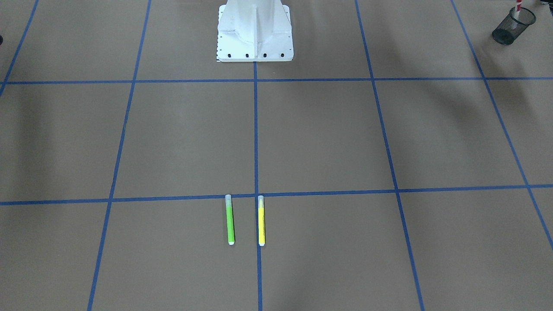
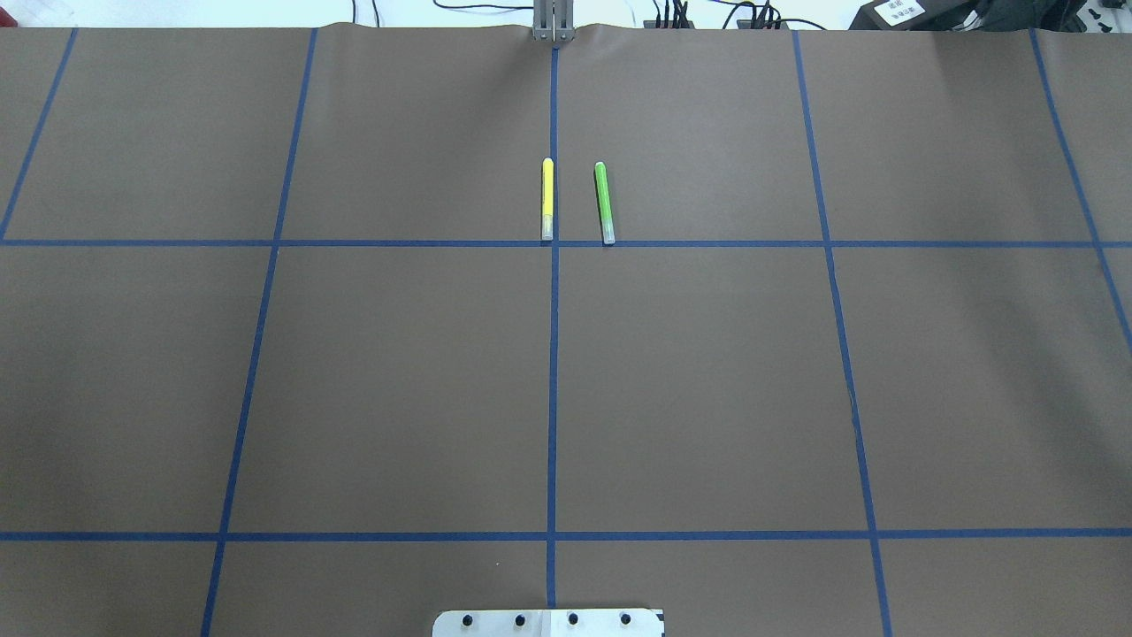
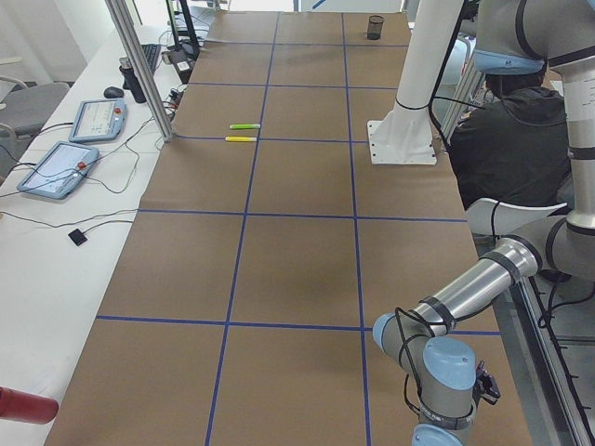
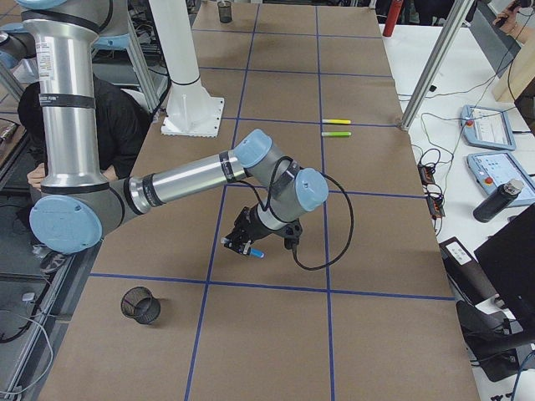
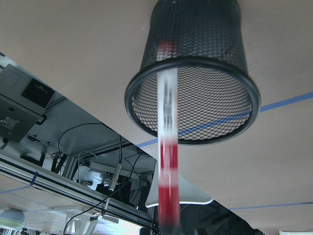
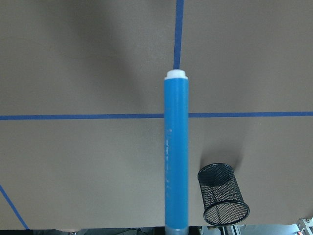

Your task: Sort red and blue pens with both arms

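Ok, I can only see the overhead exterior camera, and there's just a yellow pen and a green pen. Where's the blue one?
Observer: The blue pen is at the right end effector, up above the table.
Operator: And the red one?
Observer: The red marker points down at a black mesh cup; it's blurred, so I can't tell if it's inside.
Operator: Does blue get a cup too?
Observer: Yes, a second mesh cup stands near the right arm, and it looks empty.

Yellow pen (image 2: 547,199): flat on the desk (image 2: 398,380), just left of the centre tape line.
Green pen (image 2: 604,203): just beside it, right, nearly parallel.
Desk: brown cover, blue tape grid.
Base plate (image 2: 548,623): near edge.
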`<control>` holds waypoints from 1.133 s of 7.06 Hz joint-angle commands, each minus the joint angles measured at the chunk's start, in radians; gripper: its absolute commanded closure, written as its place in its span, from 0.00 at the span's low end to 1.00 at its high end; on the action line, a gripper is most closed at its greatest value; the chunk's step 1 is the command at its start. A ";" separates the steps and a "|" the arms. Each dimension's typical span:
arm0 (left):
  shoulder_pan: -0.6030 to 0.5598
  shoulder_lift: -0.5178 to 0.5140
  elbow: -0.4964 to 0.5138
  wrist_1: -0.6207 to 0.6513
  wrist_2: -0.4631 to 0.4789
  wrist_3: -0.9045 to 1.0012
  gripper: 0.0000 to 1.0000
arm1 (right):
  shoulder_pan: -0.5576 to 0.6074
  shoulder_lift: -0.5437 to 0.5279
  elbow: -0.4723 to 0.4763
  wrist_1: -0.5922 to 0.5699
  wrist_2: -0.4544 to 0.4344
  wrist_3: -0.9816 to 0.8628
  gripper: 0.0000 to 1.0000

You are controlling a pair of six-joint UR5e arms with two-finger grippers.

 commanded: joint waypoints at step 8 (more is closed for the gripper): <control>0.008 -0.523 -0.018 -0.050 -0.062 -0.005 0.00 | 0.037 -0.059 -0.001 -0.087 0.014 -0.014 1.00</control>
